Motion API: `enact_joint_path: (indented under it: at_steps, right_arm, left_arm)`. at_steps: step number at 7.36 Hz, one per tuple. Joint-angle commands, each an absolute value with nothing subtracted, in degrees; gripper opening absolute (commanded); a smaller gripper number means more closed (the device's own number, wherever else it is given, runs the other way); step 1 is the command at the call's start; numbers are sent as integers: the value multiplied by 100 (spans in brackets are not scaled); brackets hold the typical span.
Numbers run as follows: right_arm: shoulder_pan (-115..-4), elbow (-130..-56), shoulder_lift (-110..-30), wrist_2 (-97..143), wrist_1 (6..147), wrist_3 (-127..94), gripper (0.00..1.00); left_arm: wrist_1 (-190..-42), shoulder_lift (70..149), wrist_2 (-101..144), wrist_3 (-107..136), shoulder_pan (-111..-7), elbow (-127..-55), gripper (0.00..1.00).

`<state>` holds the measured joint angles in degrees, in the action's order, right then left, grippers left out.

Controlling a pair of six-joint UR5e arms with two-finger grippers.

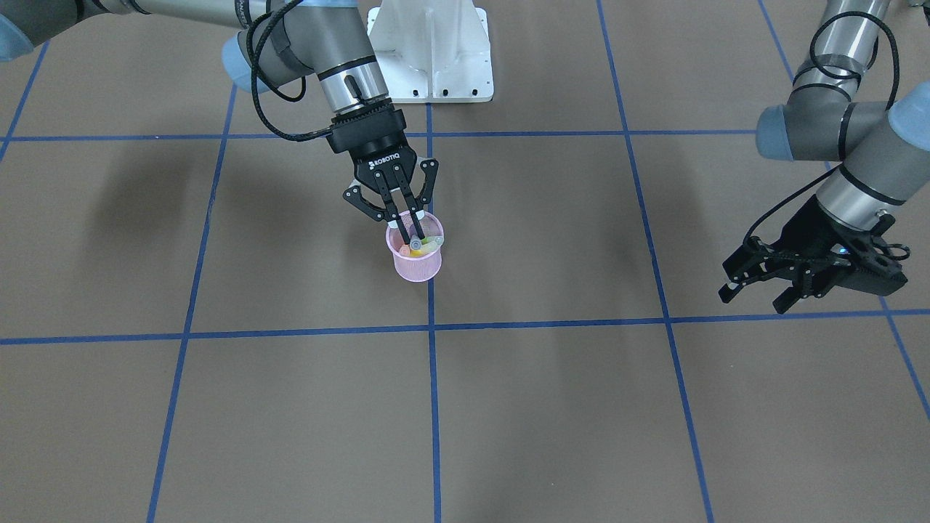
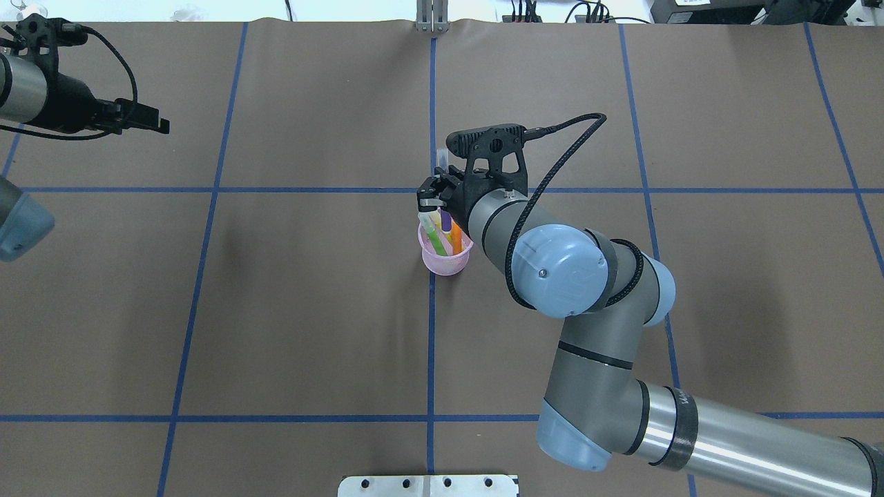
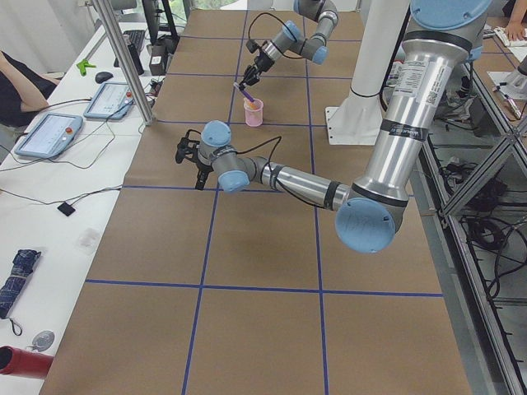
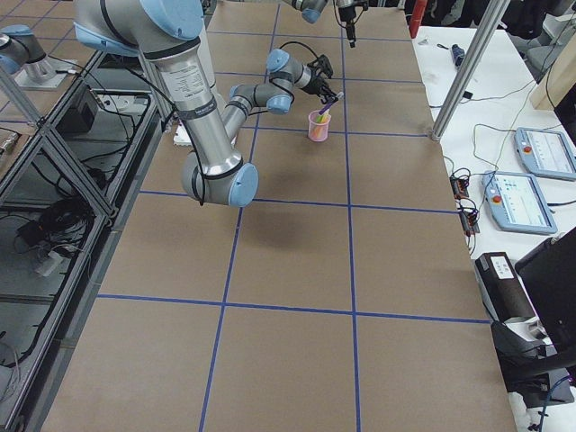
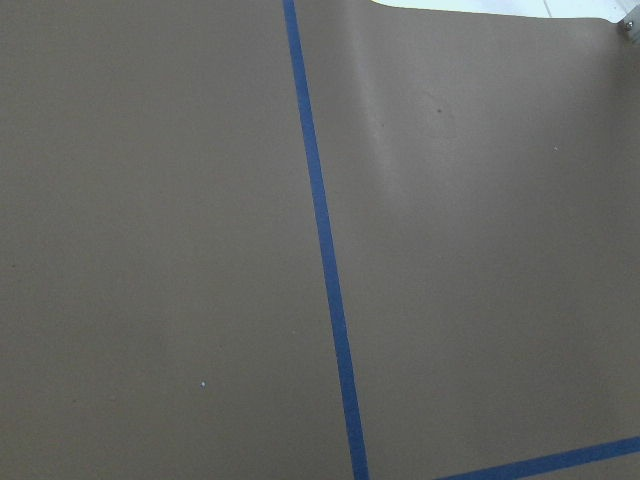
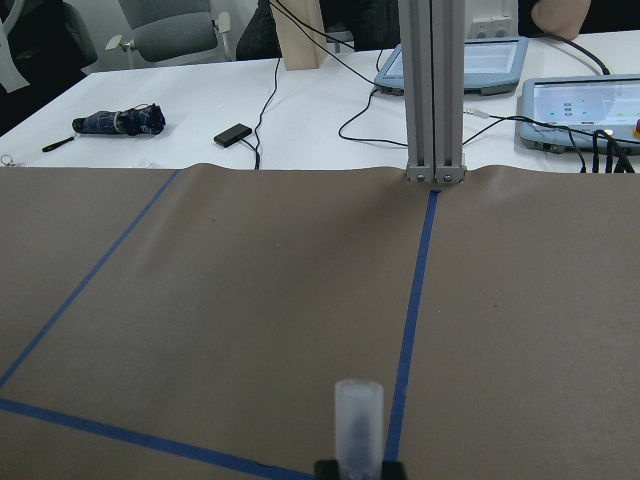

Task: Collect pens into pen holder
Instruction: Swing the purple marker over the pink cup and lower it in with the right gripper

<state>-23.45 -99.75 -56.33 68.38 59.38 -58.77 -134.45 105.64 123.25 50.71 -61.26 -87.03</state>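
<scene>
The pink mesh pen holder (image 1: 416, 263) stands on the centre blue line, also in the overhead view (image 2: 445, 261). A green pen (image 2: 435, 238), an orange pen (image 2: 456, 238) and a yellow pen (image 1: 430, 240) lean inside it. My right gripper (image 1: 410, 232) is right above the cup, shut on the purple pen (image 2: 446, 221), whose lower end is inside the rim. Its pale cap end (image 6: 358, 418) sticks up between the fingers. My left gripper (image 1: 755, 294) hangs open and empty, far off to my left.
Brown paper with blue tape lines (image 1: 431, 407) covers the table. The white robot base (image 1: 432, 51) stands behind the cup. An aluminium post (image 6: 433, 90) rises at the far table edge, with tablets and cables beyond it.
</scene>
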Motion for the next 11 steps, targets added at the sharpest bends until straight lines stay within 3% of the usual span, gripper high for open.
enact_joint_path:
  at_steps: [1,3,4,5,6,9,11]
  right_arm:
    - [-2102,-9932,-5686,6576,5933,-5801,0]
    - [-2057,-9862,-5686,6486,5933,-5704,0]
    - [-2057,-9853,-5678,6486,5933,-5539,27]
    - [-2057,-9844,-5608,6478,5924,-5293,91]
    - [-2065,-9887,-5599,6486,5933,-5282,99]
    - [-2266,-10342,-5607,7036,6456,-5326,99]
    - [-3063,-10949,-5686,8299,7868,-5335,99]
  left_arm:
    - [-13473,10564,12322,5071,-6126,-8658,98]
    - [-13508,10556,12322,5071,-6126,-8579,98]
    - [-13517,10556,12322,5071,-6126,-8569,98]
    - [-13518,10556,12322,5071,-6126,-8569,98]
    - [-13526,10556,12322,5071,-6126,-8569,99]
    - [-13483,10573,12348,5071,-6300,-8578,100]
    - [-13108,10573,12619,4479,-6739,-8561,100]
